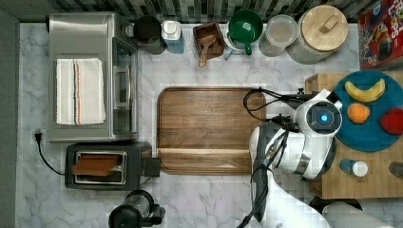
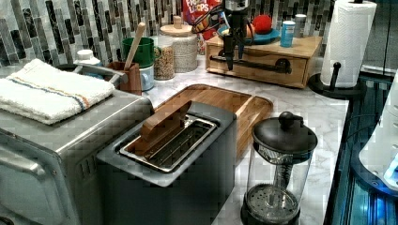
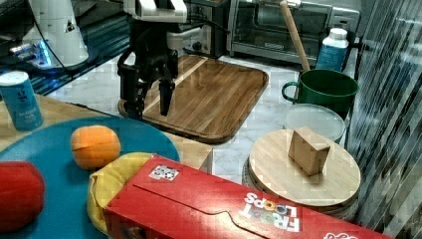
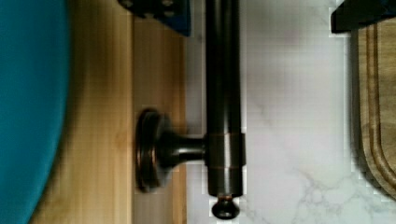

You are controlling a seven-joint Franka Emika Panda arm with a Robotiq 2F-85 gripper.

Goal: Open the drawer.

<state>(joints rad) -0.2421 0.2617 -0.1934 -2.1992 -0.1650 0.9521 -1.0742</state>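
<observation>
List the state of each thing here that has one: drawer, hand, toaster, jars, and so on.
Light bamboo drawer with black bar handle: shut.
Robot hand: open, fingers straddling the handle, not yet gripping.
Black toaster: brown slice sticking up from its slot.
Steel toaster oven: door shut, folded towel on top.
Round jar's wooden lid: on.

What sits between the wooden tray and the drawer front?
In the wrist view, bare marble counter lies between the tray and the drawer front, with the black bar handle standing just off the drawer.
</observation>
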